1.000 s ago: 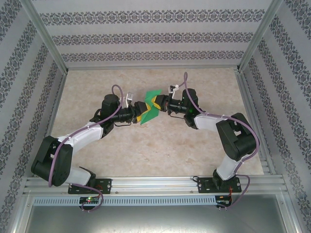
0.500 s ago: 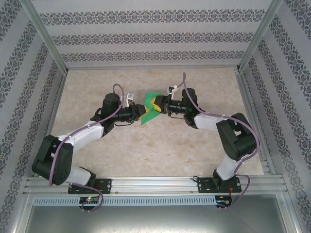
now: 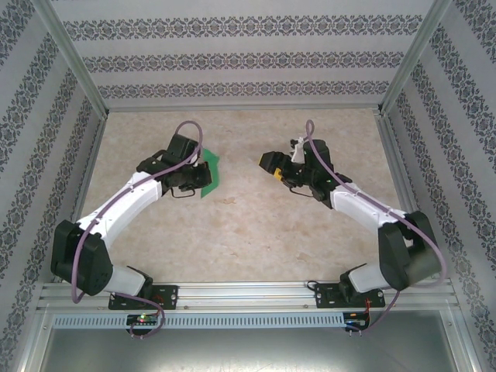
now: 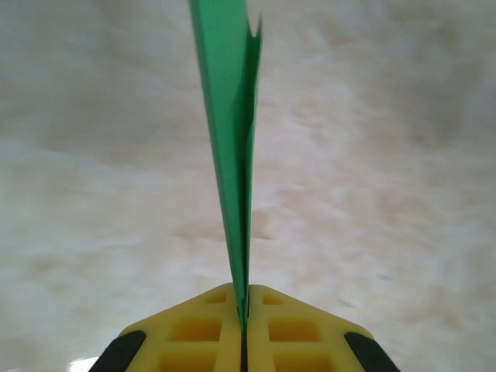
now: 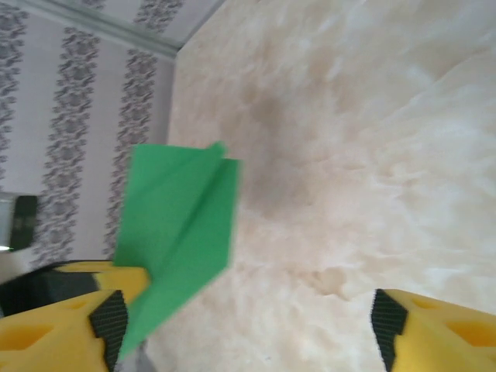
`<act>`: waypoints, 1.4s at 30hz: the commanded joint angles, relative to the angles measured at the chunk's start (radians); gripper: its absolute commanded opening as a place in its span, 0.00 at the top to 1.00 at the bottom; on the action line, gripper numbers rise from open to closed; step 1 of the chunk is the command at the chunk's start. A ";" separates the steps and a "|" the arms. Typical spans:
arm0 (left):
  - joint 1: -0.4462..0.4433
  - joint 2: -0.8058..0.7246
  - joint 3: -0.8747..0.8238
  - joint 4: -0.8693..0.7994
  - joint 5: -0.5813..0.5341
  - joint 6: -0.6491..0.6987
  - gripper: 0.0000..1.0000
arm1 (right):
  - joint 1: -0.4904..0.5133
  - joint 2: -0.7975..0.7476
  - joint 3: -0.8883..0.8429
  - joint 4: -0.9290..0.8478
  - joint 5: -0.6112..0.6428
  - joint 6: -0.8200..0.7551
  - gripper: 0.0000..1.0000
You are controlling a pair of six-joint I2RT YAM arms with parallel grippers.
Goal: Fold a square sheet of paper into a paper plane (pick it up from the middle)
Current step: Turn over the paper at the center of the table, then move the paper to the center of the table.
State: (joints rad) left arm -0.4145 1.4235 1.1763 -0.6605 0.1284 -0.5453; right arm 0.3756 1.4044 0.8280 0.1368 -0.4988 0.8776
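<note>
Jutting from the clamped left claw point(image 4: 242, 325), the paper plane point(image 4: 229, 116).

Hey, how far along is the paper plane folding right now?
Done: the bright green sheet of paper is already folded into a layered, creased wedge. In hand: the left tool is shut on one end of it, while the right tool stands open, apart from it. Left: probably more folds, since it doesn't look like a narrow dart yet.
</note>
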 commanded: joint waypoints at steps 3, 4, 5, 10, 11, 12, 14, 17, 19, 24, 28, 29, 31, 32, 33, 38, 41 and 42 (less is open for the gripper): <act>-0.085 0.093 0.119 -0.393 -0.556 0.082 0.90 | 0.002 -0.083 -0.042 -0.162 0.229 -0.134 0.11; -0.100 0.122 0.127 -0.415 -0.616 0.061 0.90 | 0.001 -0.096 -0.049 -0.168 0.245 -0.135 0.11; -0.114 0.146 0.130 -0.425 -0.646 0.048 0.90 | 0.000 -0.105 -0.056 -0.169 0.257 -0.132 0.11; -0.201 0.310 0.186 -0.452 -0.755 -0.056 0.88 | -0.005 -0.146 -0.099 -0.178 0.299 -0.117 0.11; -0.215 0.342 0.198 -0.446 -0.756 -0.067 0.87 | -0.006 -0.151 -0.104 -0.181 0.300 -0.117 0.11; -0.229 0.375 0.210 -0.434 -0.748 -0.089 0.84 | -0.007 -0.155 -0.107 -0.186 0.301 -0.120 0.11; -0.254 0.420 0.216 -0.375 -0.684 -0.104 0.70 | -0.005 -0.161 -0.112 -0.192 0.298 -0.120 0.12; -0.267 0.432 0.172 -0.208 -0.479 -0.088 0.45 | 0.000 -0.172 -0.119 -0.196 0.299 -0.117 0.12; -0.261 0.406 0.138 -0.108 -0.373 -0.087 0.34 | 0.007 -0.176 -0.124 -0.199 0.312 -0.115 0.13; -0.214 0.283 0.079 0.026 -0.219 -0.059 0.14 | 0.055 -0.159 -0.118 -0.202 0.349 -0.122 0.14; -0.129 0.153 0.004 0.077 -0.147 -0.063 0.05 | 0.145 -0.083 -0.080 -0.179 0.384 -0.117 0.19; -0.101 0.126 -0.019 0.085 -0.133 -0.069 0.03 | 0.175 -0.051 -0.061 -0.175 0.395 -0.114 0.21; -0.021 0.067 -0.083 0.108 -0.088 -0.087 0.02 | 0.253 0.026 -0.004 -0.172 0.413 -0.111 0.26; 0.015 0.043 -0.111 0.118 -0.067 -0.098 0.02 | 0.286 0.068 0.031 -0.176 0.419 -0.109 0.29; 0.063 0.020 -0.144 0.126 -0.044 -0.108 0.01 | 0.326 0.116 0.071 -0.180 0.427 -0.103 0.31; 0.207 -0.076 -0.263 0.133 0.004 -0.117 0.00 | 0.489 0.344 0.283 -0.198 0.437 -0.084 0.45; 0.276 -0.130 -0.326 0.138 0.009 -0.136 0.00 | 0.543 0.456 0.414 -0.243 0.423 -0.073 0.51; 0.299 -0.149 -0.347 0.142 0.017 -0.142 0.00 | 0.554 0.488 0.451 -0.254 0.419 -0.066 0.52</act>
State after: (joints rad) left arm -0.1608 1.3289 0.8616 -0.5476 0.1051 -0.6563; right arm 0.9062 1.8339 1.2015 -0.0689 -0.0906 0.7929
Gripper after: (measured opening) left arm 0.999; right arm 0.485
